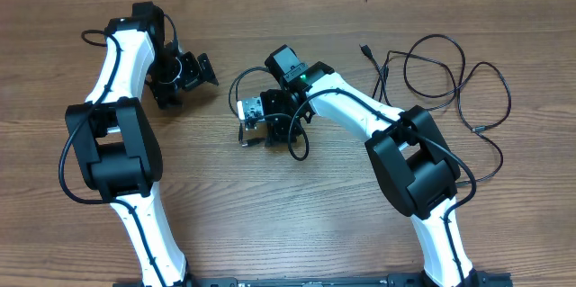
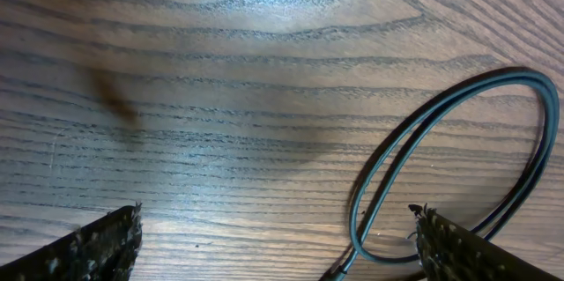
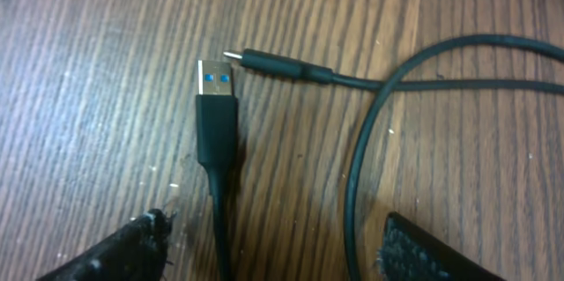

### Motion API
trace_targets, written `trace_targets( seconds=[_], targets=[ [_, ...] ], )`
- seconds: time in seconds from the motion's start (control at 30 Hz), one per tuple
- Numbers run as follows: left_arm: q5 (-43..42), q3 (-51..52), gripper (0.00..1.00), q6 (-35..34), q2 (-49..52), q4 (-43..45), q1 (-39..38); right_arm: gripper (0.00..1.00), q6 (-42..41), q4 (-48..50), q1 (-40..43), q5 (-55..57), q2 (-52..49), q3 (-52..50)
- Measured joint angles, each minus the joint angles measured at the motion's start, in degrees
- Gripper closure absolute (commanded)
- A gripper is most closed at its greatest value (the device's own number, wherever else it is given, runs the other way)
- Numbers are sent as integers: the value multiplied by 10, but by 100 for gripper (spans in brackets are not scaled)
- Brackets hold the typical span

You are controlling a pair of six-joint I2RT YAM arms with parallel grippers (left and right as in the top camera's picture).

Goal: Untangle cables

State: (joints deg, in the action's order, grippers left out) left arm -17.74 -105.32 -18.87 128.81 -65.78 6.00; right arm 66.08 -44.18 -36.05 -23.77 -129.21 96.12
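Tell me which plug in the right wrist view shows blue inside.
The wide flat plug, on the left; the slim plug beside it has only a small plain tip.

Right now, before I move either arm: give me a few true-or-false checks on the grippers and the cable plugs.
1. The left gripper is clamped on the cable loop. False: it is open, and the loop lies on the table beside one finger.
2. The right gripper is open. True.
3. The wide plug has a blue insert. True.
4. The wide plug is mated with the slim plug. False: they lie apart on the table.
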Motion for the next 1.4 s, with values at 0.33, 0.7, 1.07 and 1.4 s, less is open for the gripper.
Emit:
trace_targets(
  seconds=[0.33,0.7,1.07,1.4],
  targets=[
    [0,0,0,0,0,0,0,37,2,-21,-1,-2,-16,4],
    [0,0,1,0,0,0,0,96,16,-79,-4,7,-16,14],
    [0,0,1,0,0,0,0,96,-56,-86,-4,9,-16,19],
    [0,0,1,0,0,0,0,96,-214,-149,-5,34,5,92]
  ],
)
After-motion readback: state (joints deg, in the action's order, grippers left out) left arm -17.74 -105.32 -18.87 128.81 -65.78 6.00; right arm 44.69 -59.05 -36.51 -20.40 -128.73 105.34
